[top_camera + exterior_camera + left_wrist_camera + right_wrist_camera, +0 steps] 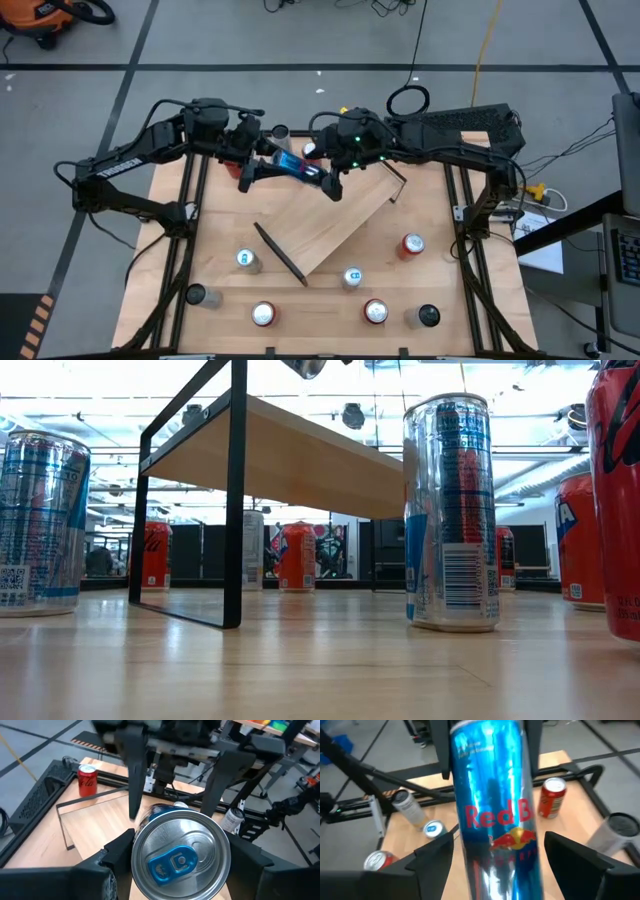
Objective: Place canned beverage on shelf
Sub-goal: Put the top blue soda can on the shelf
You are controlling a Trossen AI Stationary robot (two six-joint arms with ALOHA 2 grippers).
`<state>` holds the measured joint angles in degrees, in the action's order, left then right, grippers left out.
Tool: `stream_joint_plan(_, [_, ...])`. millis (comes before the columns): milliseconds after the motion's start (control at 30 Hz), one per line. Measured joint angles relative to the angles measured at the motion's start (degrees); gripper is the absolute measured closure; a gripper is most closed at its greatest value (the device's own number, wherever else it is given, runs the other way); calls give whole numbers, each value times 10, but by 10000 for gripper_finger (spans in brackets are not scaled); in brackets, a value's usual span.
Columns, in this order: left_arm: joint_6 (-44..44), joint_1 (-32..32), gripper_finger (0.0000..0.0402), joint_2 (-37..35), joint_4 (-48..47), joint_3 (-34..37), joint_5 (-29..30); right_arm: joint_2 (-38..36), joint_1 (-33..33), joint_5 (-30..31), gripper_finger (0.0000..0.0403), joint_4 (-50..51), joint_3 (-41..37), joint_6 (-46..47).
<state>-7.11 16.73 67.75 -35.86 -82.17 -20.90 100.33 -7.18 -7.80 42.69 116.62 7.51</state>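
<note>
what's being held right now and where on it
The blue can, lying sideways above the shelf. The left gripper grips its top end; the right gripper straddles its body, open.

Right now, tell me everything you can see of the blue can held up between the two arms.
The blue can is a slim metallic Red Bull can with a silver lid and blue tab, apparently unopened. It lies tilted in the air over the table's far part, beyond the shelf. The left claw grips its top end; the right claw has its fingers spread either side of the body, seemingly not touching.
</note>
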Motion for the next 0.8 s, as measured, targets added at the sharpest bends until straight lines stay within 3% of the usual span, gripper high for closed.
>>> stream_joint_plan(300, [20,-12,176,0,6,0,0,9,0,-19,118,1,0,-7])
stream_joint_plan(467, [20,-12,176,0,7,0,-1,9,-4,-59,139,1,0,-7])
stream_joint_plan(800, [21,-12,176,8,10,-1,-3,9,-5,-62,168,6,0,-34])
